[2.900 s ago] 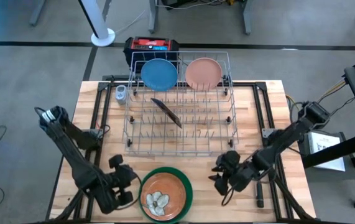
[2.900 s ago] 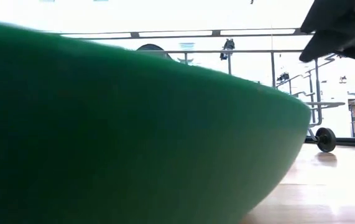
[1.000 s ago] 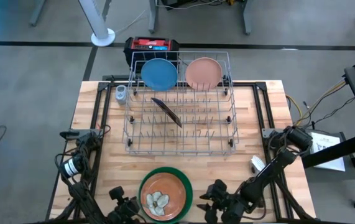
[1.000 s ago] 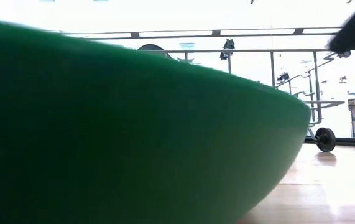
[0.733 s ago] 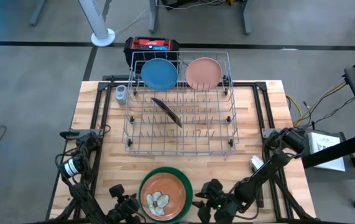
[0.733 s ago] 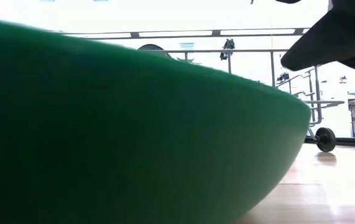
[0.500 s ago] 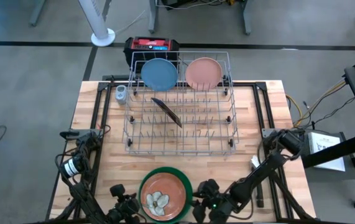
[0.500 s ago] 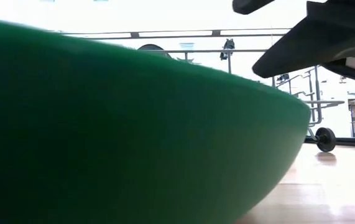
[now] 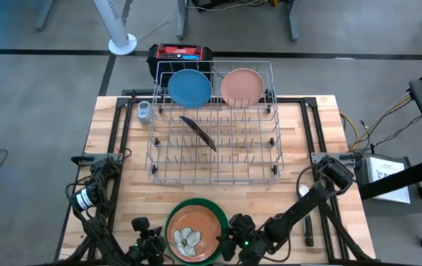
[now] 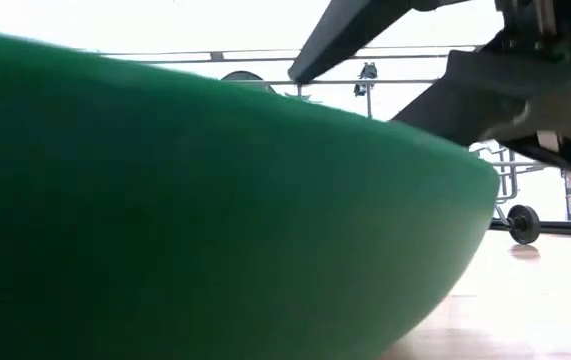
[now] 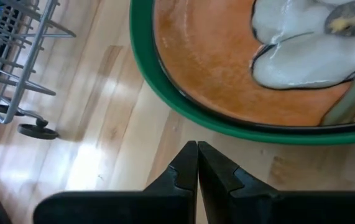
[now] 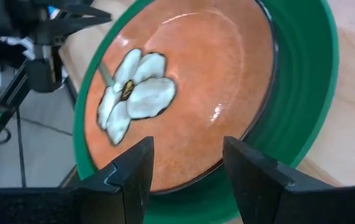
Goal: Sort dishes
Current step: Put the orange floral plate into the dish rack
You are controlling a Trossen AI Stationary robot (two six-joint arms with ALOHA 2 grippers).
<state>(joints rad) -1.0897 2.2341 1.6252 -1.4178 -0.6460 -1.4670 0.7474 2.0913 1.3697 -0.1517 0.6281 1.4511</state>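
The table point(image 9: 122, 148) is showing a pale wood top with visible grain and a light sheen. The rack point(image 9: 214, 140) is presenting as thin grey metal wire. The green plate point(image 12: 301, 93) is appearing smooth and semi-matt, like plastic. The orange-brown plate point(image 12: 214, 81) lying in it is looking glazed and finely speckled, carrying a glossy highlight and a white flower motif. The right gripper point(image 12: 186, 171) fingers point(image 12: 133, 177) are reading as matt black plastic.
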